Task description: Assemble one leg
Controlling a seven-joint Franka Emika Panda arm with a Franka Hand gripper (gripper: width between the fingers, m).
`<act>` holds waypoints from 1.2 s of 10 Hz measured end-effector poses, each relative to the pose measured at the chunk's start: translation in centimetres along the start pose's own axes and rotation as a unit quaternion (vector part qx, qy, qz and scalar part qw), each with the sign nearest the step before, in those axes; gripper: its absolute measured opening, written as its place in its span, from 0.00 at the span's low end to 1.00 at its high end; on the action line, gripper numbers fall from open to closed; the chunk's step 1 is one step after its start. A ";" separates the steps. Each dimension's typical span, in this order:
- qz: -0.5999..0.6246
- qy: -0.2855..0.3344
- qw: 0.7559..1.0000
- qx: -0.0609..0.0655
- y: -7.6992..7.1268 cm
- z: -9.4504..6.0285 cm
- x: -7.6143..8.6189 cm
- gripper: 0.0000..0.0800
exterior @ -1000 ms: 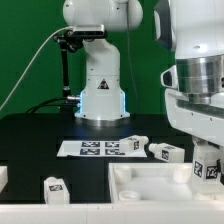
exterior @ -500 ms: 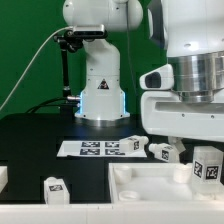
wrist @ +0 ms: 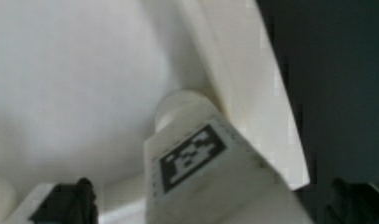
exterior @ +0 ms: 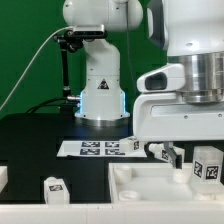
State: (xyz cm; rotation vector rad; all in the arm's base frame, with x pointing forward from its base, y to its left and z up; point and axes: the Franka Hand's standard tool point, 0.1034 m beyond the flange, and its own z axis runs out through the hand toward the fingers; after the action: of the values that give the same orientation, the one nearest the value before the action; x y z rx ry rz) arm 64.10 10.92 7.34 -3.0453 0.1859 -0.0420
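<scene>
A leg (wrist: 212,160), a stubby white post with a black-and-white tag, stands in the white tray-like body (wrist: 70,90) in the wrist view. My gripper (wrist: 212,205) is open. Its dark fingertips (wrist: 70,200) sit either side of the leg, with a gap on each side. In the exterior view this leg (exterior: 207,166) stands at the right edge on the body (exterior: 140,182), with my gripper (exterior: 192,160) low around it. Other legs lie at the marker board's right end (exterior: 135,146), beside it (exterior: 165,153), and at the front left (exterior: 53,186).
The marker board (exterior: 92,148) lies on the black table in front of the arm's base (exterior: 100,95). A white part (exterior: 3,177) shows at the exterior view's left edge. The body's raised rim (wrist: 257,90) runs close beside the leg.
My hand has shifted toward the exterior view's left, and now sits low over the leg on the body. The loose legs and the body have not moved.
</scene>
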 end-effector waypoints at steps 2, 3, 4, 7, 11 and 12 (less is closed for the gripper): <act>-0.122 0.001 0.992 -0.007 0.7 -0.1 0.2 0.65; -0.106 0.001 0.994 -0.007 0.8 -0.1 0.2 0.65; -0.106 0.001 0.994 -0.007 0.8 0.0 0.2 0.47; -0.017 0.001 1.000 -0.005 0.7 0.0 0.2 0.36; 0.234 0.001 0.972 -0.008 -0.2 0.3 -0.2 0.36; 0.318 -0.001 0.948 -0.004 -0.3 0.4 -0.3 0.36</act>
State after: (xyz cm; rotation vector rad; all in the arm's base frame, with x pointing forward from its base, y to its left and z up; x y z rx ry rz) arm 63.86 11.24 7.00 -2.8321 1.1454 0.0085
